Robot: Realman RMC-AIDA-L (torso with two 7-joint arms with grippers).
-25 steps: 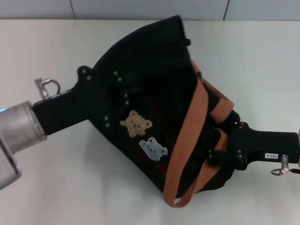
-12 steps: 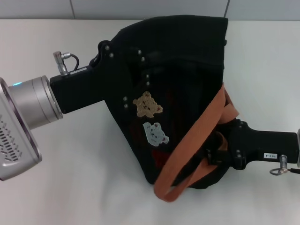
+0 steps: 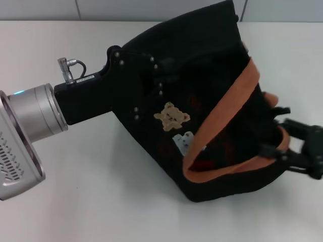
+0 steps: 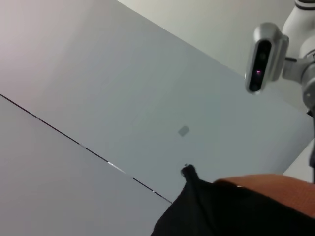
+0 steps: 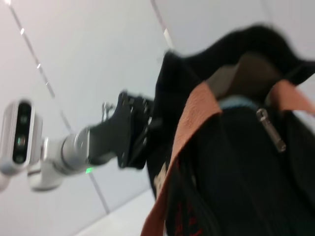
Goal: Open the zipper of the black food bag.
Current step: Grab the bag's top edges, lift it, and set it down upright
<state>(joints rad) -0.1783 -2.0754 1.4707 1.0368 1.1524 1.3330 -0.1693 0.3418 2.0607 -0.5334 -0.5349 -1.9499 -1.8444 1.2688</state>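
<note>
Two grippers flank the bag (image 3: 202, 126) on the table (image 3: 75, 201): right gripper (image 3: 303, 148) at its near end, left gripper (image 3: 136, 75) farther back, the left gripping the bag, the right opening. Soft fabric will sag; pinch the zipper (image 5: 270, 130) by its slim pull tab.

Left arm (image 3: 30, 113): silver cylindrical wrist with a small blue light, black screw-dotted gripper housing (image 3: 108, 93) beside it topped by a silver cable connector (image 3: 68, 66); right gripper (image 3: 303, 146) black with linkage bars; white wrist cameras (image 5: 19, 130) with dark lenses.
</note>
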